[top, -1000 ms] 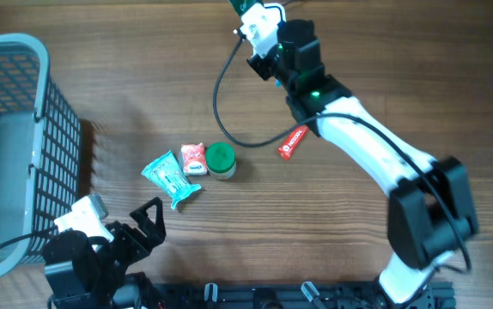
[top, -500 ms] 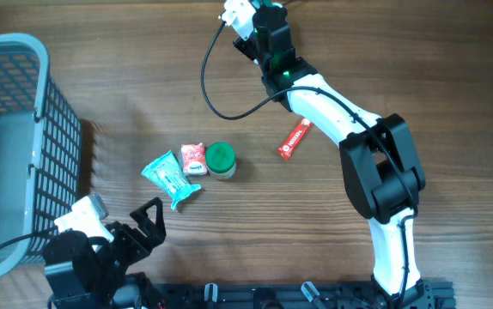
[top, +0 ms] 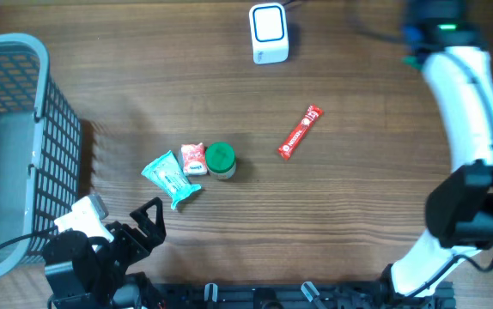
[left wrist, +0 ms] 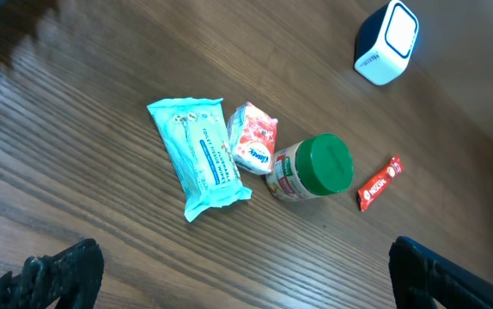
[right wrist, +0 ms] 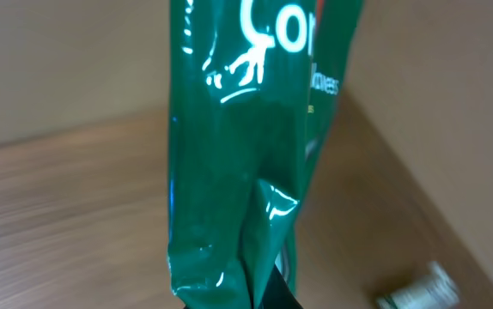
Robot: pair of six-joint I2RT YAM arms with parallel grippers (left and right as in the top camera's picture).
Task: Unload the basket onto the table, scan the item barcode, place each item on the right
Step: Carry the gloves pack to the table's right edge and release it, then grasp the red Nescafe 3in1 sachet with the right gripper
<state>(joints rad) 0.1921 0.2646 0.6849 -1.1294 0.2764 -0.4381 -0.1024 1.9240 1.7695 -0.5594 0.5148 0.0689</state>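
Note:
A glossy green packet (right wrist: pixel 238 172) with white lettering fills the right wrist view, standing upright with my right gripper (right wrist: pixel 264 296) shut on its lower edge. From overhead the right arm (top: pixel 457 69) reaches to the table's far right, blurred by motion. The white and blue scanner (top: pixel 269 33) stands at the top centre, well left of that arm, and shows in the left wrist view too (left wrist: pixel 386 41). My left gripper (top: pixel 148 219) rests open at the front left, nothing between its fingers (left wrist: pixel 53 275).
A teal packet (top: pixel 172 178), a small red-white packet (top: pixel 194 159) and a green-lidded jar (top: pixel 221 160) lie together mid-table, with a red stick (top: pixel 301 132) to their right. A grey plastic basket (top: pixel 23 146) stands at the left edge.
The right arm has swung from the top centre by the scanner far over to the right. The scanner now shows in full. The left arm has not moved.

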